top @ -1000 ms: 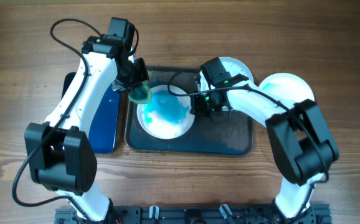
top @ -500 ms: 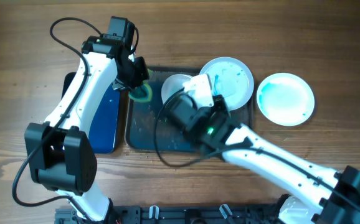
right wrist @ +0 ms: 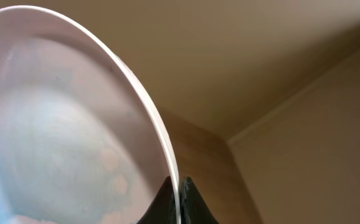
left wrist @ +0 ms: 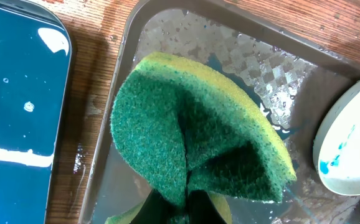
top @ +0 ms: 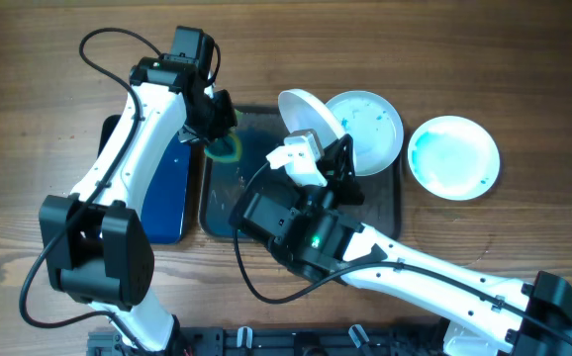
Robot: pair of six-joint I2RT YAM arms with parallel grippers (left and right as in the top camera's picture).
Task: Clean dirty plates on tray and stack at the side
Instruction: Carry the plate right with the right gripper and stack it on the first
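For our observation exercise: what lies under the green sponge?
Wet floor of the grey tray shows around the sponge; the patch directly beneath is covered.

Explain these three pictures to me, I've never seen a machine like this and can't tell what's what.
Two robot arms work at a wooden table. One picture looks down from above; the other two come from a camera on each wrist. The left tool pinches a green-yellow sponge over a dark wet tray. The right tool grips a white plate by its rim, lifted and tilted. A second plate rests at the tray's corner; a third plate, smeared blue, lies on the table beside it.
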